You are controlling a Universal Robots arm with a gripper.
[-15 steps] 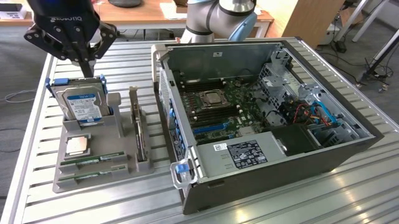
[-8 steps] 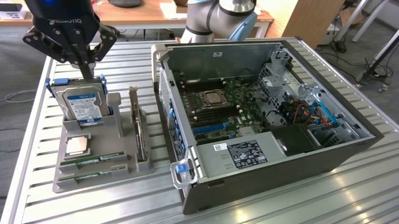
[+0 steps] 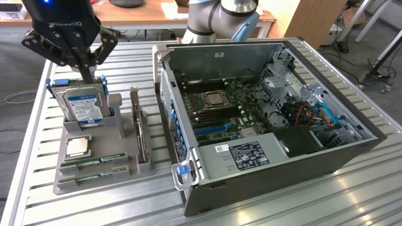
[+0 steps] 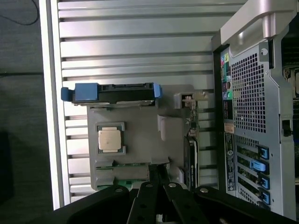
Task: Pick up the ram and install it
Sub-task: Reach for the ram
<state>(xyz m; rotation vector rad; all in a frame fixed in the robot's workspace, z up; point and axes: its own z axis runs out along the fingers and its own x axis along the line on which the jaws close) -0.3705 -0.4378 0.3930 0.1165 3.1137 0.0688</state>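
Observation:
Two ram sticks, long, narrow and green, lie side by side in slots at the near end of the grey tray (image 3: 69,186): one (image 3: 94,162) sits just behind the other (image 3: 88,178). The wrist view shows them as green strips (image 4: 106,164) beside my fingertips. My gripper (image 3: 86,74) hangs over the tray's far end, above the upright hard drive (image 3: 84,106). Its fingers are shut with nothing between them. In the wrist view the gripper (image 4: 159,171) points down at the tray. The open computer case (image 3: 339,155) lies to the exterior view's right, its motherboard (image 3: 220,110) exposed.
On the tray a square silver processor (image 3: 78,147) lies between the hard drive and the ram. An upright card (image 3: 139,132) stands along the tray's side nearest the case. The slatted metal table (image 3: 301,207) carries everything. Desks and cables lie beyond it.

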